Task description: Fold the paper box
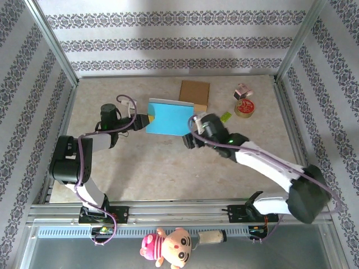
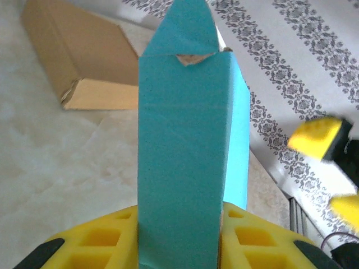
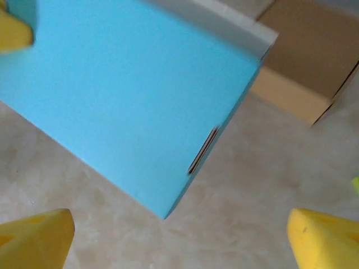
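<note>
Desk (image 1: 168, 168): pale marble-look top, and the blue paper box (image 1: 168, 117) is at about its middle, held wholly up off the table, not lying free.

Brown cardboard box (image 1: 194, 92): just behind the blue paper box, at its far right corner. Can't tell if they touch.

Left tool (image 1: 143, 120): at the blue box's left end, pinching that narrow end. In the left wrist view the yellow pads (image 2: 112, 241) press on both sides of the blue panel.

Right tool (image 1: 190, 131): just off the blue box's right edge, fingers (image 3: 33, 241) spread wide, nothing between them, not touching the box.

Small stuff well to the right of the blue box: round tin (image 1: 245, 108), a pink item (image 1: 243, 91) behind it, and a green item (image 1: 225, 117) nearer the box.

Progress (judgement):
- The body looks formed. The side walls are up and the blue box reads as a slim closed sleeve with crisp edges.
- A slot shows on one side face in the right wrist view, and no tab is in it.
- From the left wrist view the far end has a pointed flap standing out past the body, with a small gap showing raw brown card under it. That end is not yet tucked.
- The end inside the left tool is hidden, so I can't tell its state.
- Roughly past halfway. What's left is folding and tucking the end flap(s), probably with the right tool while the left tool steadies the box.
</note>
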